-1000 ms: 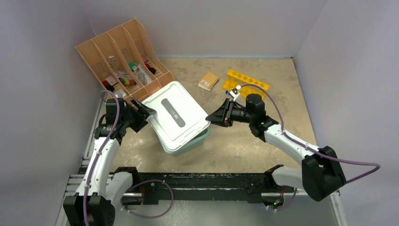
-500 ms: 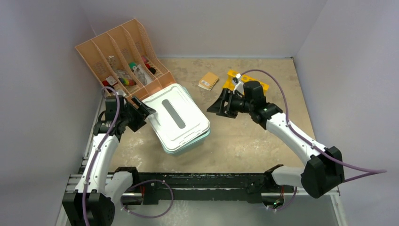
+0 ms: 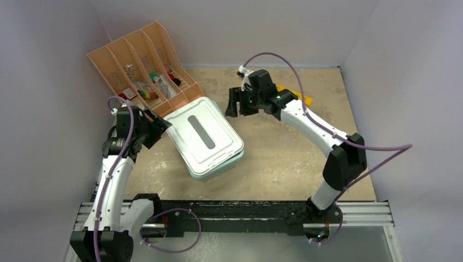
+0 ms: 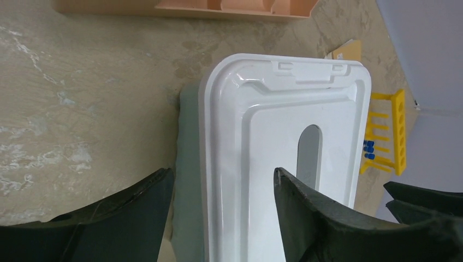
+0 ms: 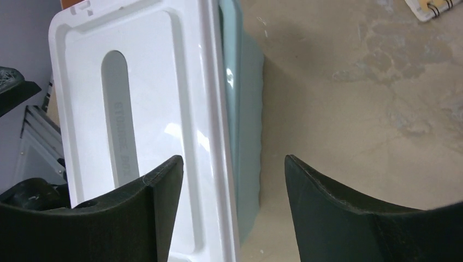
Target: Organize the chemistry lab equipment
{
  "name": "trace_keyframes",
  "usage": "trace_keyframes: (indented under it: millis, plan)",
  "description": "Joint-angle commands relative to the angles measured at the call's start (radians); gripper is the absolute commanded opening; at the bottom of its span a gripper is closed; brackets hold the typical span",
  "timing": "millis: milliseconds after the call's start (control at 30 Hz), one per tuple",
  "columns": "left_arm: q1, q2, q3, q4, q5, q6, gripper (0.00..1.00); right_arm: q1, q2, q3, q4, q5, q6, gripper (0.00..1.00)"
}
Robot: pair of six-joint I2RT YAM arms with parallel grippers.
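At the left edge of the table [image 3: 273,158] the left gripper [image 4: 221,173] stands open and holds nothing. Its two fingers are spread wide just beside the left side of the pale teal tub [image 3: 218,168]; whether they touch it I cannot tell. The tub sits in the left half of the table, turned at an angle, and its white lid [image 3: 205,136] is on it, a little shifted against the tub.

Beyond the tub, near the middle of the far half, the right gripper [image 5: 233,159] hangs above the table – also open, fingers wide apart, empty. Its camera looks down at the right side of the lid and at a small spiral notebook [image 5: 434,8].

In the far left corner the peach organiser [image 3: 117,71] lies tilted, and the small items [image 3: 147,91] are in its compartments. Near the far edge, right of the centre, is a yellow rack [image 4: 396,131] – the test tubes [image 4: 369,148] are at its side, only their blue caps are clear.
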Motion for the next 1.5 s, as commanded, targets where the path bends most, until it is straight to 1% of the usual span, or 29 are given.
trace_keyframes:
  millis: [0,100,267,433,533,600,700,800,933,1133,1233,1467]
  plan:
    - [0.006,-0.021,0.001,0.065,-0.031,-0.031,0.64,0.075,0.076,0.15,-0.079,0.12,-0.105,0.69]
    - [0.006,0.013,-0.002,0.073,-0.004,-0.024,0.6,0.096,0.143,0.212,-0.105,0.149,-0.11,0.64]
    - [0.006,0.056,-0.008,0.071,0.01,0.006,0.56,0.107,0.192,0.256,-0.12,0.163,-0.123,0.52]
    - [0.006,0.094,-0.015,0.103,0.088,0.018,0.49,0.114,0.198,0.26,-0.161,0.207,-0.128,0.41]
    - [0.006,0.121,-0.014,0.115,0.127,0.027,0.46,0.116,0.183,0.242,-0.184,0.24,-0.112,0.34]
    - [0.006,0.136,-0.011,0.12,0.143,0.036,0.46,0.119,0.171,0.231,-0.202,0.249,-0.098,0.31]
    - [0.006,0.152,-0.005,0.117,0.146,0.046,0.47,0.122,0.149,0.206,-0.214,0.233,-0.069,0.31]
    - [0.006,0.154,-0.006,0.117,0.142,0.049,0.5,0.128,0.136,0.184,-0.204,0.203,-0.046,0.31]
    - [0.006,0.15,-0.007,0.119,0.14,0.048,0.55,0.129,0.137,0.202,-0.212,0.135,-0.016,0.28]
    - [0.006,0.142,-0.026,0.122,0.142,0.045,0.56,0.138,0.144,0.208,-0.217,0.077,-0.02,0.28]
    - [0.006,0.141,-0.035,0.126,0.145,0.045,0.56,0.139,0.153,0.218,-0.222,0.082,-0.015,0.28]
    - [0.006,0.142,-0.038,0.103,0.1,0.053,0.47,0.143,0.156,0.219,-0.208,0.089,-0.006,0.3]
